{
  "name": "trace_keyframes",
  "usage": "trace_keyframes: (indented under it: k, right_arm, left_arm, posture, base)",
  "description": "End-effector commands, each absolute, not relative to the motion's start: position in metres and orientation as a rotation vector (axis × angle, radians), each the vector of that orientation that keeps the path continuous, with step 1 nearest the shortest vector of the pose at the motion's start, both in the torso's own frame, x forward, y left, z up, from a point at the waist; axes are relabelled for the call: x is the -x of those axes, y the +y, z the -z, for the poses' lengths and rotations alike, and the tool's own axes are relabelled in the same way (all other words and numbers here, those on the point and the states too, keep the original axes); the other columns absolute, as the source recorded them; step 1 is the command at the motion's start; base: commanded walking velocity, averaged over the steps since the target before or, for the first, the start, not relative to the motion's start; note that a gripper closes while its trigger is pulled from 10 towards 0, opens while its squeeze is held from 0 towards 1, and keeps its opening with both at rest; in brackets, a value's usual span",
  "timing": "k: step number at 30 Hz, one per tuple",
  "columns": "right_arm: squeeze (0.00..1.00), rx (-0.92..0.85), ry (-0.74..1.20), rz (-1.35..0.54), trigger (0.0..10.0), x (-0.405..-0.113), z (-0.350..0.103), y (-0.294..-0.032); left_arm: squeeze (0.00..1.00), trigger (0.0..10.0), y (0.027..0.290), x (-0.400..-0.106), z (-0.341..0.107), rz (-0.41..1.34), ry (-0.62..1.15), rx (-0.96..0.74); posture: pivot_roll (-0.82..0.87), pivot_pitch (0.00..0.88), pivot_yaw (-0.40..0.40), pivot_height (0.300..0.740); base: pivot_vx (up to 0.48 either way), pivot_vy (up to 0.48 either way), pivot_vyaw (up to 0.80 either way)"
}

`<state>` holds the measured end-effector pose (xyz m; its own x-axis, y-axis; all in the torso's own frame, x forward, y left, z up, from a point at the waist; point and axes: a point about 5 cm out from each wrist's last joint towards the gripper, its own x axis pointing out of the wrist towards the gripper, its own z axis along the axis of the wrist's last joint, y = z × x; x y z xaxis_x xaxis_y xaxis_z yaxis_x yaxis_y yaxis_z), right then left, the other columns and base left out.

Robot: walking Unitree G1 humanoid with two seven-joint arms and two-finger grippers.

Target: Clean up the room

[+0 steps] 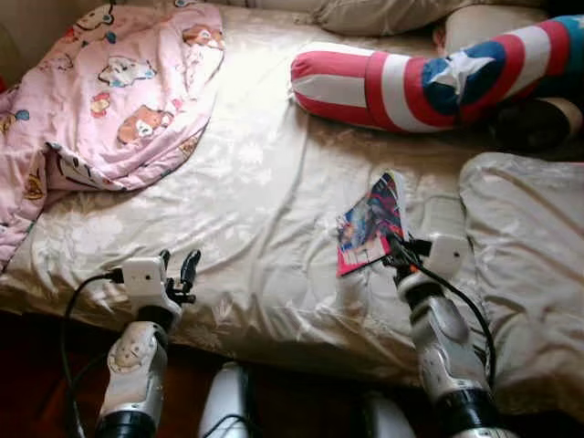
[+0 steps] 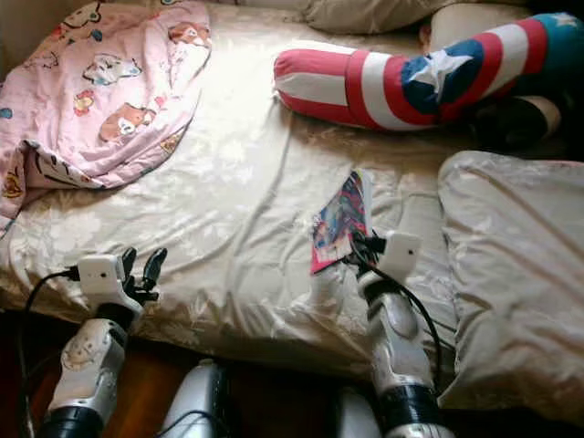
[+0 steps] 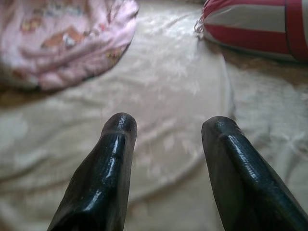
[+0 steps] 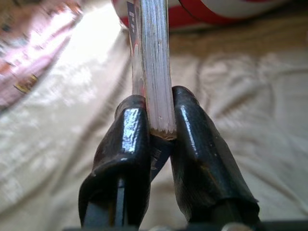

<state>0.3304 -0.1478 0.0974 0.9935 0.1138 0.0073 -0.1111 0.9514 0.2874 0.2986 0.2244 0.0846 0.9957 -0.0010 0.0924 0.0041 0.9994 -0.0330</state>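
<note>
A cream-sheeted bed (image 1: 265,182) is seen, with a pink blanket (image 1: 109,91) and striped bolster (image 1: 429,78) left lying on it. A thin book (image 1: 370,224) is pinched upright in the right claw (image 1: 394,248) above the sheet; the left claw (image 1: 178,269) is spread, unused. Tidying is judged barely begun.

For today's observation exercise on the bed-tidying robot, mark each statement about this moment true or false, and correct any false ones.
1. The right gripper is shut on a book. True; the right wrist view shows both fingers pressed against its page edge.
2. The left gripper holds the pink blanket. False; it is open and holds nothing, above the cream sheet, apart from the blanket.
3. The striped star cushion lies on the floor. False; it lies on the bed, near the far side.
4. A cream pillow lies to the right of the book. True.
</note>
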Motion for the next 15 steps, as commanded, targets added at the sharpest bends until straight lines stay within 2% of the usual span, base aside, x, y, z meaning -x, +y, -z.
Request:
trace_keyframes:
  k: [1, 3, 9, 15]
  right_arm:
    - [0.00, -0.297, -0.016, -0.074, 10.0, -0.330, -0.098, -0.160]
    - [0.00, -0.307, -0.014, -0.063, 10.0, -0.331, -0.097, -0.162]
    - [0.00, -0.443, 0.023, 0.031, 10.0, -0.334, -0.087, -0.178]
    - [0.00, -0.662, 0.140, 0.104, 10.0, -0.327, -0.058, -0.195]
  left_arm:
    - [0.00, 10.0, 0.220, -0.298, -0.083, 0.021, -0.085, 0.037]
    - [0.00, 10.0, 0.220, -0.298, -0.084, 0.023, -0.086, 0.036]
    - [0.00, 10.0, 0.220, -0.298, -0.084, 0.031, -0.084, 0.037]
    - [0.00, 10.0, 0.220, -0.295, -0.084, 0.040, -0.075, 0.034]
  posture:
    - [0.00, 0.191, 0.007, 0.636]
    - [0.00, 0.192, 0.007, 0.636]
    - [0.00, 0.208, 0.010, 0.636]
    - [0.02, 0.236, 0.018, 0.636]
  base:
    - [0.431, 0.000, 0.00]
    - [0.364, 0.000, 0.00]
    - [0.000, 0.000, 0.00]
    - [0.000, 0.000, 0.00]
